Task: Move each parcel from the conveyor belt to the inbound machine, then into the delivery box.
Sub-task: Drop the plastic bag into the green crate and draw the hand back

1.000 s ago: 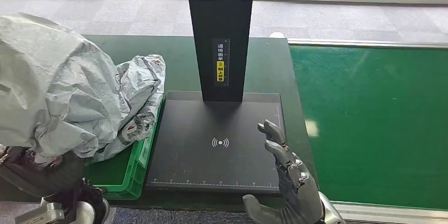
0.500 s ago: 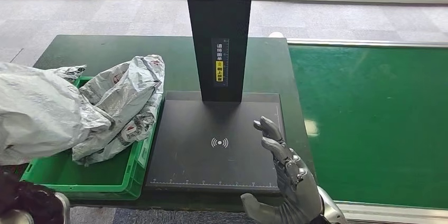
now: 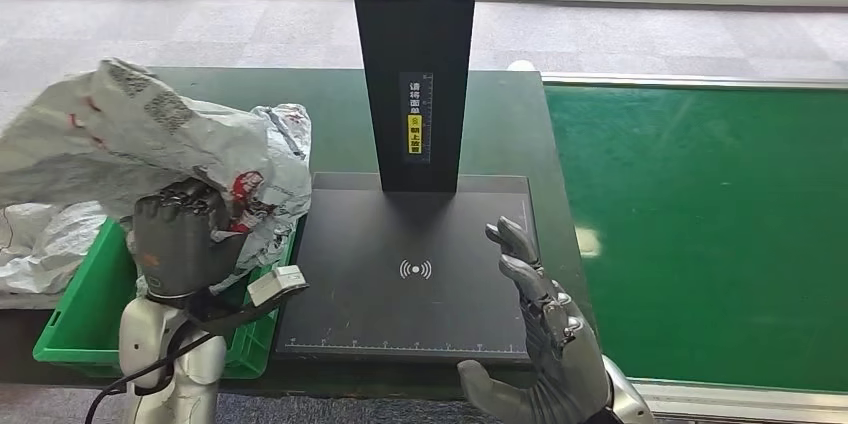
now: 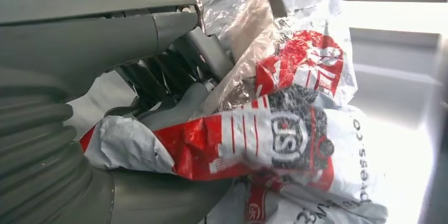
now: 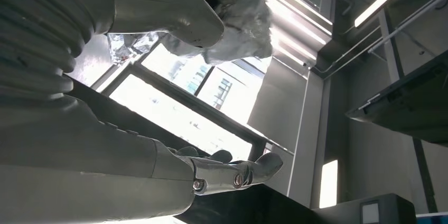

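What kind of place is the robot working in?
It looks like a parcel sorting station, maybe in a warehouse or a test room. There is a green conveyor belt, a black scanning machine with a tall post, and a green crate with grey mailer bags, one held by the left hand.

The left hand (image 3: 180, 239) is showing a dark grey shell above a silver forearm, with a black cable trailing beside it. The right hand (image 3: 540, 344) is wearing glossy grey metal, its fingers (image 3: 515, 244) segmented and dark-jointed.
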Controlling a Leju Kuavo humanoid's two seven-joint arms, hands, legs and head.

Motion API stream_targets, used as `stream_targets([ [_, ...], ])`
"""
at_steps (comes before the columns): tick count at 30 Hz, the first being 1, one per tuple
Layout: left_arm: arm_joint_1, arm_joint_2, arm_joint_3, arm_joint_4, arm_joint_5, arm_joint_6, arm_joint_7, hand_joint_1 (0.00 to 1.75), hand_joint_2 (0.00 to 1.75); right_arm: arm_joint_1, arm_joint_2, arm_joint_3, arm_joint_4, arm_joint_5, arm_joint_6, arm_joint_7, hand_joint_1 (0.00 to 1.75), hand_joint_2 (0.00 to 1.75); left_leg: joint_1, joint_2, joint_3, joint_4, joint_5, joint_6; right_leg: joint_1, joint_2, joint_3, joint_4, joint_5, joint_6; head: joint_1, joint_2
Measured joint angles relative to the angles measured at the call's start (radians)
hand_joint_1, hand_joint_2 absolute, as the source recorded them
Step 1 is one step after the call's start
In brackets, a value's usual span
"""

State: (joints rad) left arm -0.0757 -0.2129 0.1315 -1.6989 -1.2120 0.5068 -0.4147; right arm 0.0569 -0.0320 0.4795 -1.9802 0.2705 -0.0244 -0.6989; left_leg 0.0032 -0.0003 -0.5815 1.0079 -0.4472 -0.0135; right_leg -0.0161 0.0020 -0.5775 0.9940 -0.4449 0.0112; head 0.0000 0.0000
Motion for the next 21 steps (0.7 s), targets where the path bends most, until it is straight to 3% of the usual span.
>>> stream_targets([
  [8,-0.040,0.006,-0.060,0.182,-0.211,-0.008,0.139,1.75,1.75,0.003,0.000,0.000,0.000,-0.014,0.016,0.000,0.00,1.75,0.000,0.001,-0.001,0.000,0.000,0.000,0.000,0.001,-0.001,0.000,0.000,0.000,0.000,0.000],
  [9,-0.043,0.009,-0.066,0.202,-0.234,-0.021,0.158,1.56,1.75,0.001,0.000,0.000,0.001,-0.020,0.019,0.000,0.00,1.75,0.000,0.001,-0.001,0.000,0.000,0.000,0.000,0.001,-0.001,0.000,0.000,0.000,0.000,0.000],
  [12,-0.049,0.019,-0.080,0.259,-0.277,-0.066,0.212,0.25,1.75,-0.010,0.000,0.000,0.002,-0.034,0.029,0.000,0.00,1.75,0.000,0.001,-0.001,0.000,0.000,0.000,0.001,0.001,-0.002,0.000,0.000,0.000,0.000,0.000],
  [13,-0.050,0.021,-0.082,0.274,-0.282,-0.073,0.230,0.00,1.75,-0.013,0.000,0.000,0.004,-0.036,0.033,0.000,0.00,1.75,0.000,0.001,-0.001,0.000,0.000,0.000,0.001,0.001,-0.002,0.000,0.000,0.000,0.000,0.000],
  [21,-0.066,0.034,-0.083,0.327,-0.283,-0.040,0.301,0.00,1.75,-0.035,0.001,0.000,0.019,-0.037,0.048,0.000,0.00,1.75,0.000,0.001,-0.001,0.000,0.000,0.000,0.001,0.001,-0.001,0.000,0.000,0.000,0.000,0.000],
])
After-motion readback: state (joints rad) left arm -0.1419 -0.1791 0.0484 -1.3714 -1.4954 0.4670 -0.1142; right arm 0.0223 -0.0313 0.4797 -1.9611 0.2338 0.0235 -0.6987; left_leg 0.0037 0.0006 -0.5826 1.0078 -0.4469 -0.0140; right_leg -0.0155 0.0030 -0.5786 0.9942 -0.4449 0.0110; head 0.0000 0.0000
